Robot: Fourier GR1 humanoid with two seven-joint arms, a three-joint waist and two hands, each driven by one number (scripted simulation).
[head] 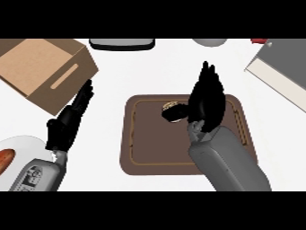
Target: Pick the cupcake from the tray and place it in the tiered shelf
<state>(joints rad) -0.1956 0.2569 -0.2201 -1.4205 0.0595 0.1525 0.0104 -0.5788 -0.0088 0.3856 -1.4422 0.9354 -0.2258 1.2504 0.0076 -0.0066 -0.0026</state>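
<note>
Right hand [205,101], fingers straight, hangs over the tray [155,150], seemingly touching the cupcake [173,111]; left hand [66,128] spread

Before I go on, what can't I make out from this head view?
Cupcake: head view, mostly hidden behind the right hand; contact unclear.
Tiered shelf: head view, cut off by the right edge; its levels unseen.
Grey item at the top: head view, cut off, unidentifiable.

No readable text, label or number anywhere.
</note>
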